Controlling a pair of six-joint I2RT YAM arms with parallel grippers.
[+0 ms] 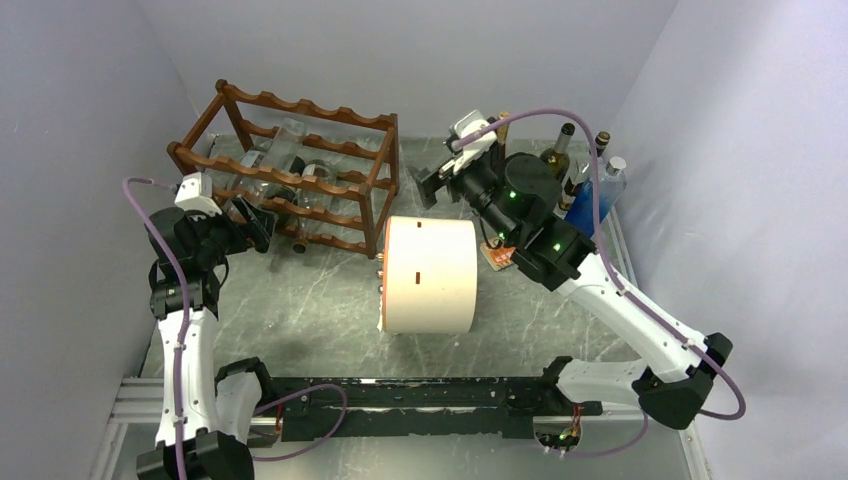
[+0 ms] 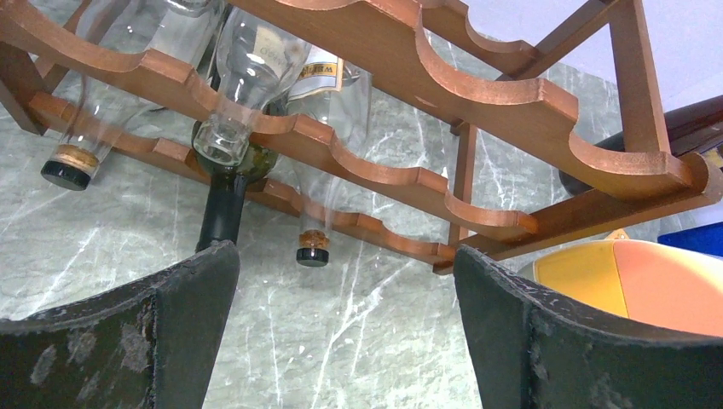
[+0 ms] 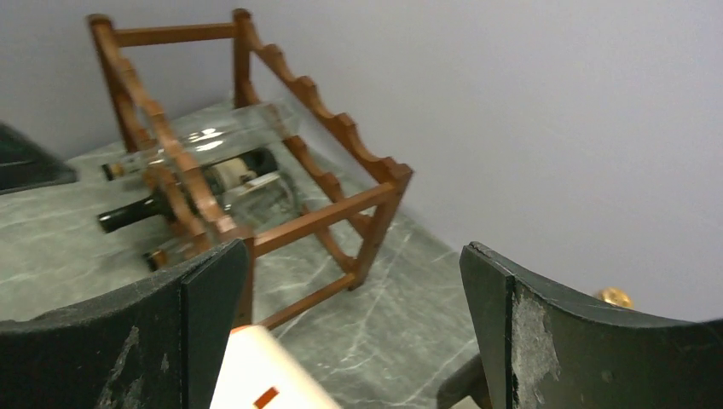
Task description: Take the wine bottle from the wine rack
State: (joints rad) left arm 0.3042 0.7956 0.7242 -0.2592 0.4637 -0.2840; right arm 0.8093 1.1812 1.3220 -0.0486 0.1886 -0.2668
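A grey marble-patterned table (image 1: 320,310) fills the scene, enclosed by pale walls. Two robot arms rise from its near edge: the left arm (image 1: 185,340) reaches up the left side, and the right arm (image 1: 620,300) bends inward from the right. One wine rack (image 1: 300,105) of reddish-brown wood stands at the rear left of the table, with three tiers of scalloped rails on upright posts. One cream cylinder (image 1: 430,275) sits just beside the rack's right end, nearer the arms. In the left wrist view, four bottles can be counted lying in the rack: three of clear glass, and one dark green wine bottle (image 2: 223,213). The wine bottle rests on the lowest tier, and its dark neck pokes out under the front rail toward the left arm. At the rear right stands a cluster of upright bottles (image 1: 565,150), partly hidden behind the right arm, with four tops showing. The left hand (image 2: 341,256) hovers near the front of the rack, facing the bottle necks. Its two fingers are spread wide apart and hold nothing. The right hand (image 3: 354,251) hangs in the air behind the cylinder, between the rack and the upright bottles. Its two fingers are also spread wide and empty.
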